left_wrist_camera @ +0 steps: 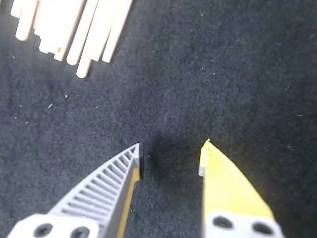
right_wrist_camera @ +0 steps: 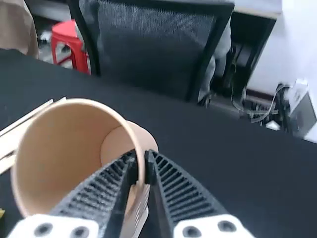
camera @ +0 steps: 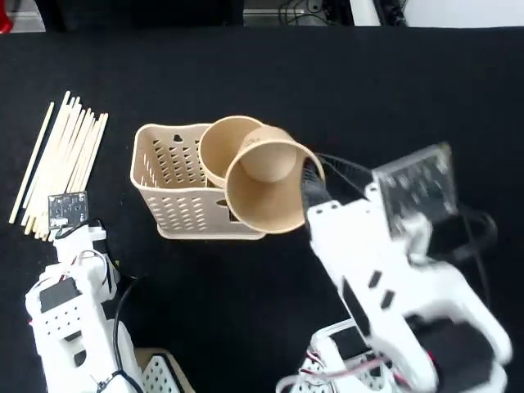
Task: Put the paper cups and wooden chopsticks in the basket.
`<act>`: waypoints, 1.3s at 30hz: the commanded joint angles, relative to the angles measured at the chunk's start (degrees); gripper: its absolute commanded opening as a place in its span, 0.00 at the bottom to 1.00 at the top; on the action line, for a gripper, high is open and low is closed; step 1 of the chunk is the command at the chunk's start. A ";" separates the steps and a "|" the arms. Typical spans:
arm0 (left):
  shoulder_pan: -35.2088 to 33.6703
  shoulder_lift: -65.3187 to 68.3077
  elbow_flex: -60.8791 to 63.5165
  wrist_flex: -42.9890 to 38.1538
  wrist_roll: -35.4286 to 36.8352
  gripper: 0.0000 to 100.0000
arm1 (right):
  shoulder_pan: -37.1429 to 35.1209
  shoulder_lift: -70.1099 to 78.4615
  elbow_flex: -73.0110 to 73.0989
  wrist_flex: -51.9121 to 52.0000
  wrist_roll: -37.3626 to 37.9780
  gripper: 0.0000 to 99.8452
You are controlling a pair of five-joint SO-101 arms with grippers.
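Observation:
A beige perforated basket [camera: 176,192] stands mid-table with one paper cup [camera: 219,147] sitting in its right end. My right gripper [right_wrist_camera: 140,159] is shut on the rim of a second paper cup [camera: 266,187], held tilted above the basket's right end, its mouth facing up toward the camera. In the right wrist view the held cup [right_wrist_camera: 59,153] has its rim pinched between the black fingers. A bundle of wooden chopsticks [camera: 61,160] lies at the far left. My left gripper [left_wrist_camera: 171,148] is open over bare black cloth just short of the chopstick ends [left_wrist_camera: 69,29].
The table is covered in black cloth [camera: 368,98]. A black office chair [right_wrist_camera: 153,44] and a red stool [right_wrist_camera: 67,37] stand beyond the far edge. The right arm's white body [camera: 393,286] fills the near right.

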State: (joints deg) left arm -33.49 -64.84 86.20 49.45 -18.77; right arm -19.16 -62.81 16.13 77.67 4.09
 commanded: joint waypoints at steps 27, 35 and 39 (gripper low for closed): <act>0.04 -0.70 -0.13 -0.44 -0.18 0.20 | -0.44 14.64 -0.31 -12.22 -1.49 0.01; 0.04 -0.70 -0.13 -0.44 -0.18 0.20 | -0.70 18.42 -0.22 -9.49 -4.22 0.12; 0.04 -0.70 -0.13 -0.44 -0.18 0.20 | -0.70 18.77 -0.22 -9.58 -9.32 0.23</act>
State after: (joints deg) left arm -33.49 -64.84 86.20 49.45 -18.77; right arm -19.25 -44.18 15.96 68.09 -2.77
